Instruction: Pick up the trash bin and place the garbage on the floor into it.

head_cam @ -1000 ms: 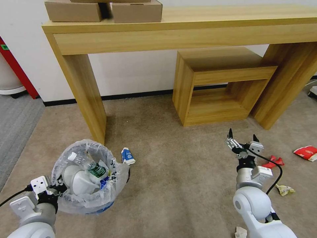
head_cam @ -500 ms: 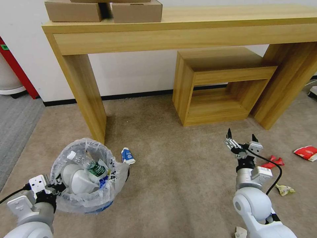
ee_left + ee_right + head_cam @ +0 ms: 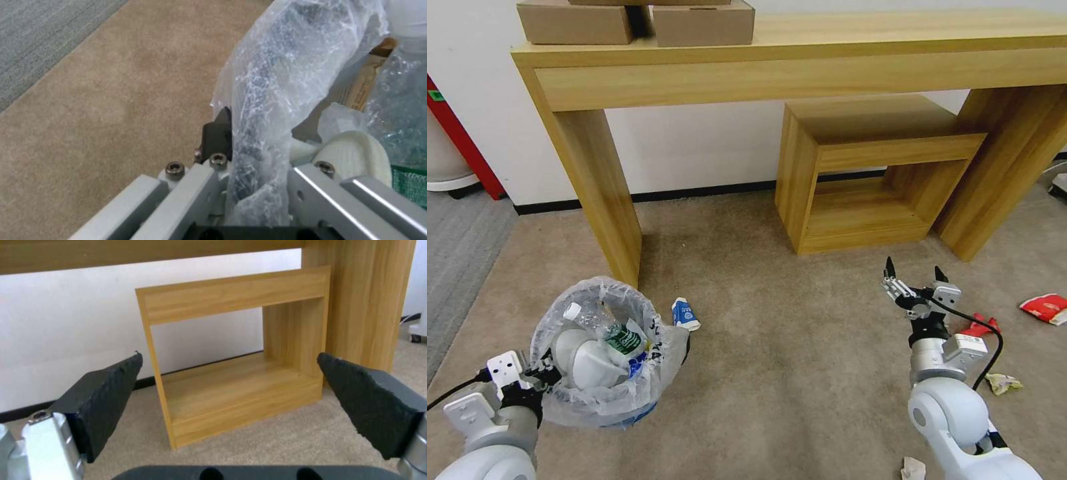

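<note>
Lined trash bin [image 3: 602, 353] beside carton [image 3: 684, 315]
</note>
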